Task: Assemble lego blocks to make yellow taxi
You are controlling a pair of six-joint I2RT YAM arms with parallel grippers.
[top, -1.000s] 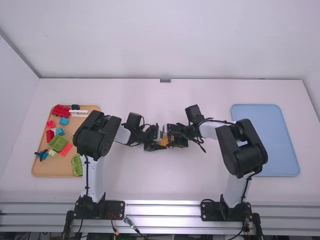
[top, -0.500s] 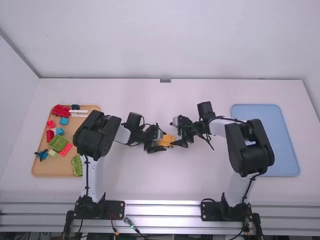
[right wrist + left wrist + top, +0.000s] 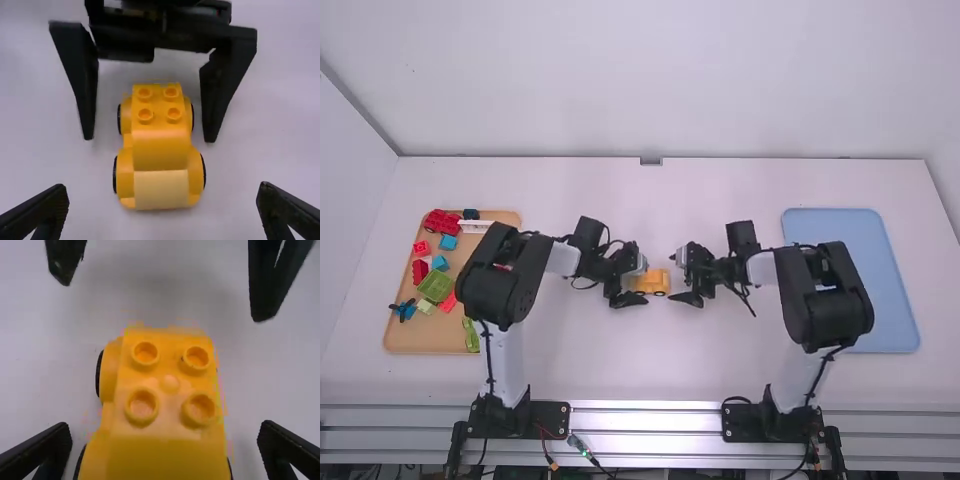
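One yellow plastic four-studded car (image 3: 655, 280) sits centre-frame between one black left gripper (image 3: 643, 282) and one black right gripper (image 3: 673, 277), four fingers wide.

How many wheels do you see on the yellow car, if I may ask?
4 wheels: one each side by the car's pale panel, one each side by its studs.

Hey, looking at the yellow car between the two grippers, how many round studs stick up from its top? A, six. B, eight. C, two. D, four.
D: the yellow car has four round studs on top, in two rows of two.
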